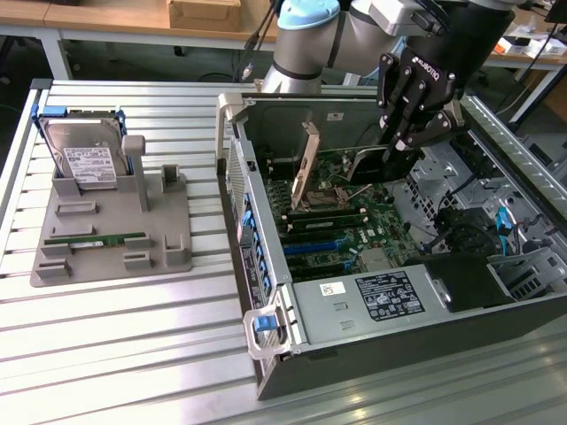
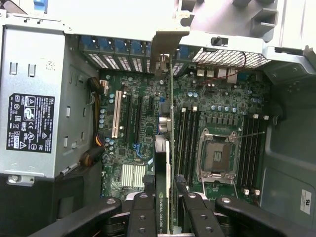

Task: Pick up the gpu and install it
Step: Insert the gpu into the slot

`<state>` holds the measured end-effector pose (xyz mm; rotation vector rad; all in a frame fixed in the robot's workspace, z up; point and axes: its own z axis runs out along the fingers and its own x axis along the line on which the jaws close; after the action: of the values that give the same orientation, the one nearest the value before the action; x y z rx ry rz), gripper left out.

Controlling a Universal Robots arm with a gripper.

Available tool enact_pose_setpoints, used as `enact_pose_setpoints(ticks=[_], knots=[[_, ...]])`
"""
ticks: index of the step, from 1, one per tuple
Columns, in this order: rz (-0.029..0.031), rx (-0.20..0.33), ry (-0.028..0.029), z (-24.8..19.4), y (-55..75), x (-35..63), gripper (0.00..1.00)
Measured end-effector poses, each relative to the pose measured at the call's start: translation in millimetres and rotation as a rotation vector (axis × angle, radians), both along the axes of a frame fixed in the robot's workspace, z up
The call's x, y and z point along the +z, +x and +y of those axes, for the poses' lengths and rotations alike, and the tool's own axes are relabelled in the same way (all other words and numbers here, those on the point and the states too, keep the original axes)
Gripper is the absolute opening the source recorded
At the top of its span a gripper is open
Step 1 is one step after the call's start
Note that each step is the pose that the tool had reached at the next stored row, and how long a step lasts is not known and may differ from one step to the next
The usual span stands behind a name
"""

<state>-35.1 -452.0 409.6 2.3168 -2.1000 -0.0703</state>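
Nearest the exterior camera is the power supply with its black-and-white label, at the front corner of the open computer case. The case lies on its side on a slatted metal counter.

On the exterior view's left, well apart from the case, a grey holder tray rests on the counter. A silver hard drive with a white label stands propped at its far end. A long green memory stick lies flat nearer the front.

Inside the case the green motherboard is exposed, with the processor socket and rows of memory slots beside it. The gpu stands on edge above the board, between the expansion slots and the memory slots. Its silver bracket points towards the slotted rear wall of the case. Whether it sits in a slot I cannot tell.

Towards the exterior view's right, the arm reaches down into the case. The black tool is clamped on the gpu at the end away from the bracket. In the wrist view its fingers press against both broad faces of the card.
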Motion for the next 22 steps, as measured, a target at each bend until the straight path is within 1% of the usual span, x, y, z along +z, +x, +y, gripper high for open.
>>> enact_pose_setpoints(ticks=[22], knots=[[0.0,0.0,0.0,-0.3,0.0,-4.5,0.26]])
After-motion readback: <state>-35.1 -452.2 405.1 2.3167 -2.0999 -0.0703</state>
